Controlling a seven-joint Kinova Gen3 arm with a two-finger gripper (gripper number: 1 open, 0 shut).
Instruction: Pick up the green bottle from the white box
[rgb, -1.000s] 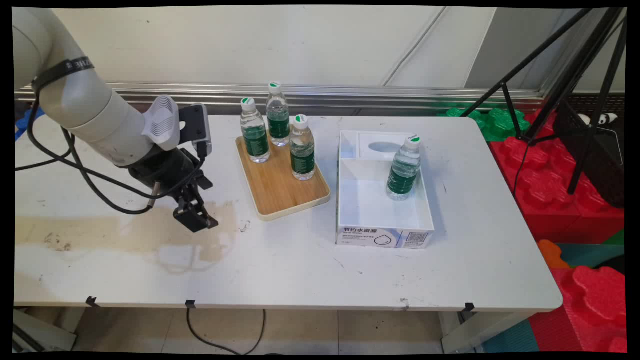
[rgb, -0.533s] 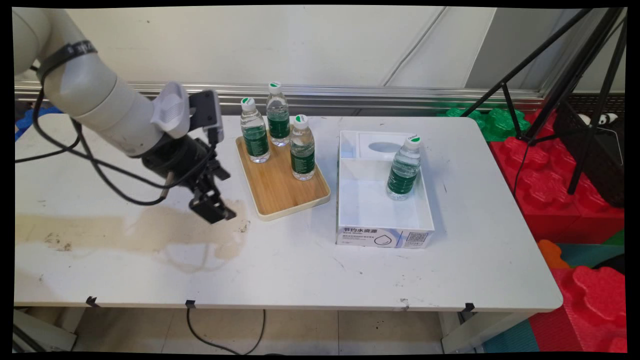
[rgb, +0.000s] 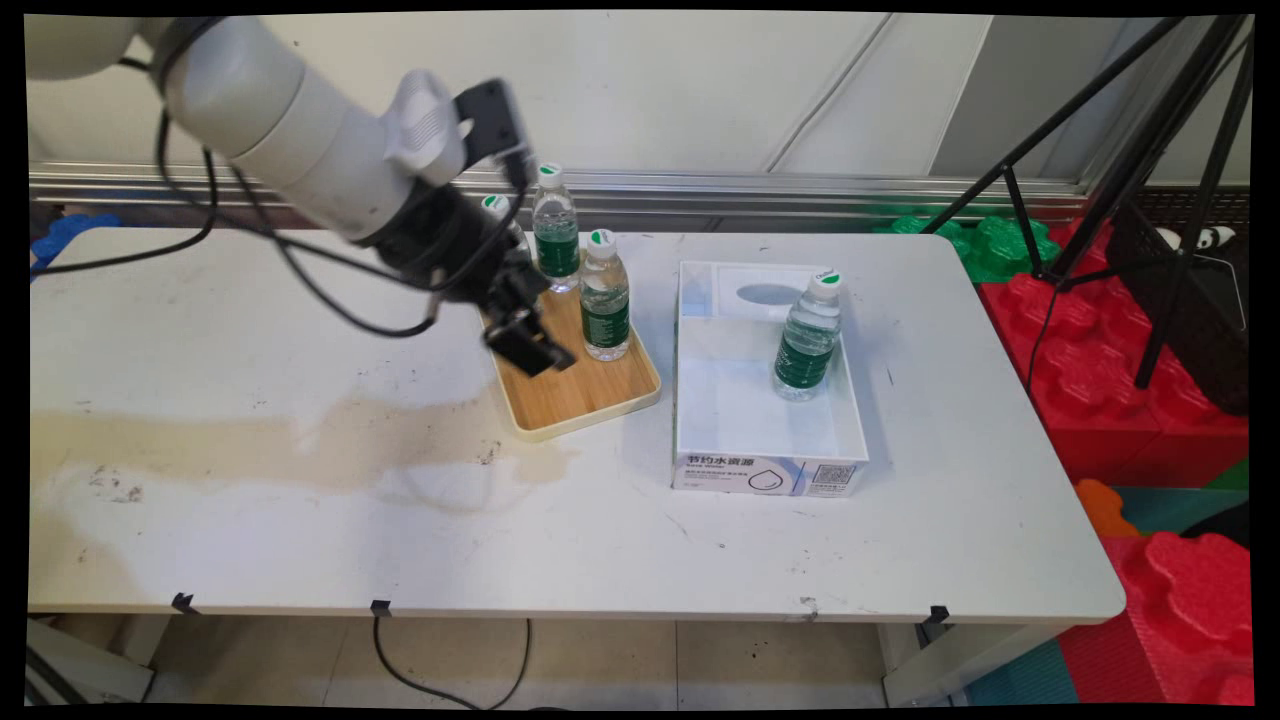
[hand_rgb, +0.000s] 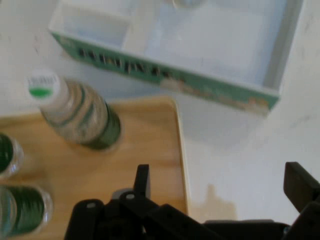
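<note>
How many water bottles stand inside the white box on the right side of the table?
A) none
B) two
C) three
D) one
D: a single water bottle stands in the white box; the other bottles are on the wooden tray.

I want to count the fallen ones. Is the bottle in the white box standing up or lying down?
Standing up. The bottle inside the white box has its white-and-green cap on top and its base on the box floor, leaning slightly.
</note>
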